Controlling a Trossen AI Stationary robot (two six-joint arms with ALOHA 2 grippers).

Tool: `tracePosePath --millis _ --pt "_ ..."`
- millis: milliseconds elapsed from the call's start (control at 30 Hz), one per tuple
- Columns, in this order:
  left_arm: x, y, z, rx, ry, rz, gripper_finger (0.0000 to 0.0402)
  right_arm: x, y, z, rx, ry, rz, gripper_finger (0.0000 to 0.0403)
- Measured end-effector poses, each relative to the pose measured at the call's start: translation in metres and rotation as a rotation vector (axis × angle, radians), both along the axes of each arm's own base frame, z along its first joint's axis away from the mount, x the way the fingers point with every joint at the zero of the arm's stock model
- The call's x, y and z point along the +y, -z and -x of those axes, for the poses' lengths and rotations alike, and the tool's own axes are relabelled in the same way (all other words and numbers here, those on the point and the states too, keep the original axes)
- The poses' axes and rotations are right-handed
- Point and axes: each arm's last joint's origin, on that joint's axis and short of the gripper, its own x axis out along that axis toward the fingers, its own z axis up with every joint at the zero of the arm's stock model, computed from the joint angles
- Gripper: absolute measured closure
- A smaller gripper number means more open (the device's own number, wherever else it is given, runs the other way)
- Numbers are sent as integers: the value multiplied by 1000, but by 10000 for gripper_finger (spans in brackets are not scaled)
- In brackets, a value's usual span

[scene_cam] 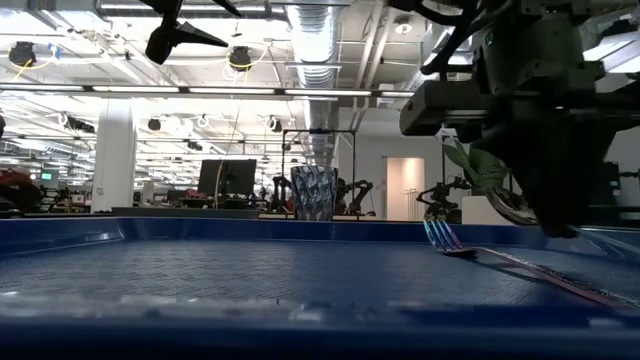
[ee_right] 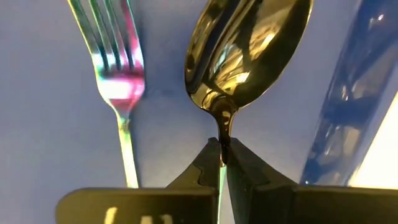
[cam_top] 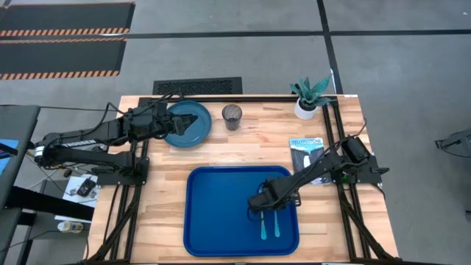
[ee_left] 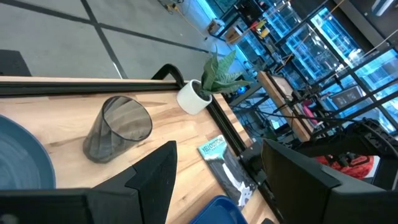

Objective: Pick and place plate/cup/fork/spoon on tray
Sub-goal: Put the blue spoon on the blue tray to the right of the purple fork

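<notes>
The right pincer (cam_top: 263, 204) is low over the tray (cam_top: 213, 206), clenched on the neck of the spoon (ee_right: 249, 50), whose bowl lies just ahead of its tips. The fork (ee_right: 115, 68) lies close beside it on the tray floor. This looks like the spoon's placing step; next it probably needs to let go and lift clear without dragging either piece.

The left pincer (cam_top: 171, 124) sits over the plate (cam_top: 193, 126) on the worktop (cam_top: 257, 147), fingers spread apart, gripping nothing. The cup (cam_top: 232, 116) stands just beyond it, also off the tray.
</notes>
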Motion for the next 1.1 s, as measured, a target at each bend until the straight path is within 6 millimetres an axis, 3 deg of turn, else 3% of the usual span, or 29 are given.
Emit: tracePosePath --millis 1100 --pt "0 0 0 0 0 -1 179 1 10 2 -27 6 -12 357"
